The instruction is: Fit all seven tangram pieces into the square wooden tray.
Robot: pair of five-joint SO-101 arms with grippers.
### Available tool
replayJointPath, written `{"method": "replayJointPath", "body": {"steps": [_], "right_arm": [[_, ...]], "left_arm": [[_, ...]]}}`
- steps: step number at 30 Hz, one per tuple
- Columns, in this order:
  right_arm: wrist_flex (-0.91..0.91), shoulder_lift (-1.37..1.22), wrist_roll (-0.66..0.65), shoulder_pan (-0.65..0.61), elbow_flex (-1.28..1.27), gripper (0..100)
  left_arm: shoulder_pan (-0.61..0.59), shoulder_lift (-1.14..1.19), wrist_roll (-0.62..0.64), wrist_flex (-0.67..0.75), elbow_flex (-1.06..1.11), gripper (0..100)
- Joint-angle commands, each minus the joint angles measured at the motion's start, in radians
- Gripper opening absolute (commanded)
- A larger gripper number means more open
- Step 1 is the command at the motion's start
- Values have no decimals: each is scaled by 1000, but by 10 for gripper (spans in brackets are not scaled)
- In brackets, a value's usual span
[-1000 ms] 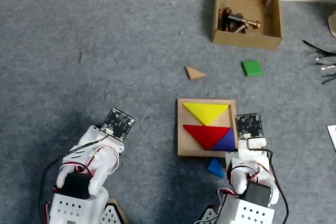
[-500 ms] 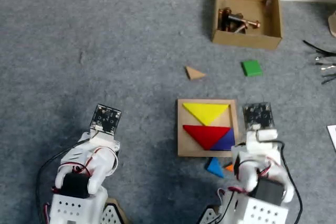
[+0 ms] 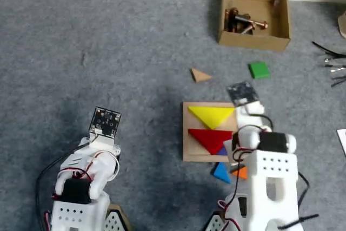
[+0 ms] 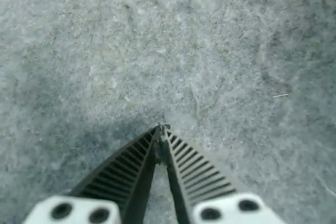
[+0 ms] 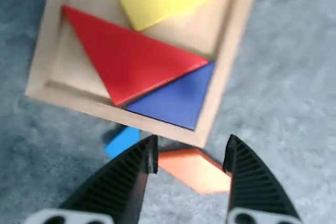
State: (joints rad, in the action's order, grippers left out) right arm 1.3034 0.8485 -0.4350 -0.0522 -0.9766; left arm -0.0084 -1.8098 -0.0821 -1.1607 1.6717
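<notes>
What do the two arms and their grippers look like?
The left arm and the right arm have white shells, black motors, thin red and black cables, and a square black board at the wrist. The left gripper and the right gripper have black, ribbed, pointed fingers on white mounts.

Tray (image 3: 185, 133) holds yellow triangle (image 3: 212, 115), red triangle (image 3: 211, 139), navy piece (image 5: 173, 100). Blue triangle (image 3: 221, 172), orange piece (image 5: 194, 169) beside its near edge; tan triangle (image 3: 200, 75), green square (image 3: 259, 70) past far edge.

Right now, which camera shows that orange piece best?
The right wrist view: the orange piece lies nearly whole on the carpet beside the tray, framed by the open right pincer. In the high view the right arm hides most of it; the left wrist view faces carpet elsewhere.
</notes>
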Motion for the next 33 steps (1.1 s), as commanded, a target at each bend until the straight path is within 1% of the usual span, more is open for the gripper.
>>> {"method": "replayJointPath", "body": {"steps": [1,5,9,13,18,27,30,33], "right_arm": [[-61,-38,-9,-51,53,200],[-97,-74,-18,-77,39,200],[-159,-114,-81,-110,4,201],[-249,-160,-83,-111,-21,201],[-321,-254,-80,-111,-42,199],[-394,-352,-89,-114,-44,199],[-421,-395,-143,-116,-44,199],[-443,-440,-164,-117,-42,199]], "left_arm": [[-13,-15,8,-3,24,11],[-13,-15,8,-3,24,11],[-13,-15,8,-3,24,11],[-13,-15,8,-5,24,11],[-8,-15,9,-89,24,11],[-10,-15,9,-86,24,11],[-10,-15,9,-86,24,11],[-8,-15,9,-86,24,11]]}}
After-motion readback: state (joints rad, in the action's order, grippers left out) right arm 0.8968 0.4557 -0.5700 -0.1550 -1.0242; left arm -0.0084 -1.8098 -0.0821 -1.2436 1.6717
